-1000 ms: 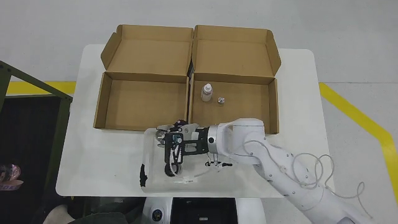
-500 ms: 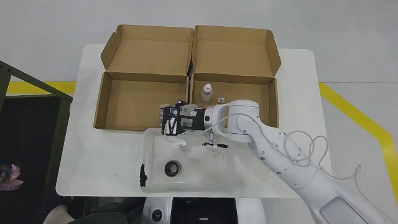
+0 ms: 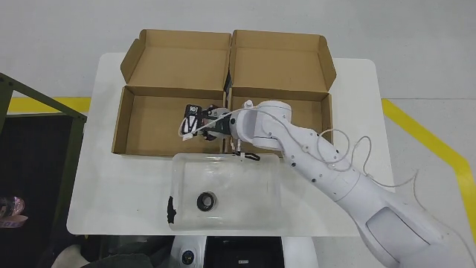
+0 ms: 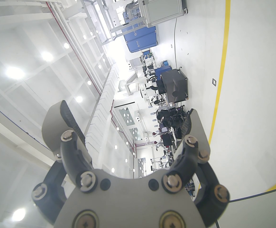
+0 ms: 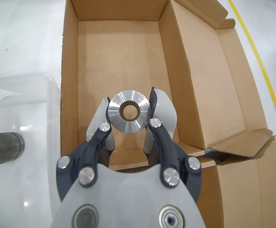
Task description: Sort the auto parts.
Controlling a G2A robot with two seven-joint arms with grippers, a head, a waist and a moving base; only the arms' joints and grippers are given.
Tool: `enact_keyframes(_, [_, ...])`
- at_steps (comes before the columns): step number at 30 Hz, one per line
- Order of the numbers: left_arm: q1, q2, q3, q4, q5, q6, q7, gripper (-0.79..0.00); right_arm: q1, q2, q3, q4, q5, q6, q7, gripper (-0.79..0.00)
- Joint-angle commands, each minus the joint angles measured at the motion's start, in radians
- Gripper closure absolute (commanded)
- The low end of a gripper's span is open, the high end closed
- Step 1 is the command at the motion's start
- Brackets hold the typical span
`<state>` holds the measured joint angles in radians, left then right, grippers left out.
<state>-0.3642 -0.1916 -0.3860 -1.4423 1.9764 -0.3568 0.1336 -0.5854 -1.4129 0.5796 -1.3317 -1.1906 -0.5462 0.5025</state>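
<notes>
A white table with rounded corners stood on a pale grey floor. A yellow floor stripe passed one side (a second yellow segment lay opposite), near a dark green metal frame. Blue cabinets stood in the hall.

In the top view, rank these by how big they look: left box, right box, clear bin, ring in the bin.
1. The left box and right box, lids open: they look alike, so no ranking between them.
2. The clear bin.
3. The ring, by far the smallest.
</notes>
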Motion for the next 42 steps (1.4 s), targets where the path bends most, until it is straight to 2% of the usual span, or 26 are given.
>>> enact_keyframes(1, [0.000,0.000,0.000,0.000,0.000,0.000,0.000,-0.785,0.016,-0.012,-0.013,0.035,0.001,0.010,0.005,0.000])
enact_keyframes(10, [0.000,0.000,0.000,0.000,0.000,0.000,0.000,-0.785,0.066,-0.066,-0.059,0.168,-0.009,0.067,0.025,0.000])
enact_keyframes(12, [0.000,0.000,0.000,0.000,0.000,0.000,0.000,-0.785,0.072,-0.076,-0.066,0.183,-0.017,0.074,0.029,-0.046])
enact_keyframes(20, [0.000,0.000,0.000,0.000,0.000,0.000,0.000,-0.785,0.087,-0.112,-0.093,0.239,-0.051,0.102,0.044,-0.062])
enact_keyframes(22, [0.000,0.000,0.000,0.000,0.000,0.000,0.000,-0.785,0.089,-0.120,-0.099,0.251,-0.060,0.108,0.045,-0.105])
enact_keyframes(24, [0.000,0.000,0.000,0.000,0.000,0.000,0.000,-0.785,0.091,-0.129,-0.104,0.262,-0.070,0.113,0.051,-0.194])
enact_keyframes(25, [0.000,0.000,0.000,0.000,0.000,0.000,0.000,-0.785,0.092,-0.132,-0.104,0.265,-0.074,0.114,0.053,-0.194])
enact_keyframes(26, [0.000,0.000,0.000,0.000,0.000,0.000,0.000,-0.785,0.092,-0.134,-0.104,0.268,-0.075,0.115,0.053,-0.259])
enact_keyframes(28, [0.000,0.000,0.000,0.000,0.000,0.000,0.000,-0.785,0.095,-0.140,-0.106,0.273,-0.088,0.119,0.058,-0.296])
enact_keyframes(35, [0.000,0.000,0.000,0.000,0.000,0.000,0.000,-0.785,0.092,-0.147,-0.085,0.254,-0.099,0.109,0.072,-0.339])
enact_keyframes(42, [0.000,0.000,0.000,0.000,0.000,0.000,0.000,-0.785,0.052,-0.129,-0.037,0.133,-0.102,0.047,0.051,-0.348])
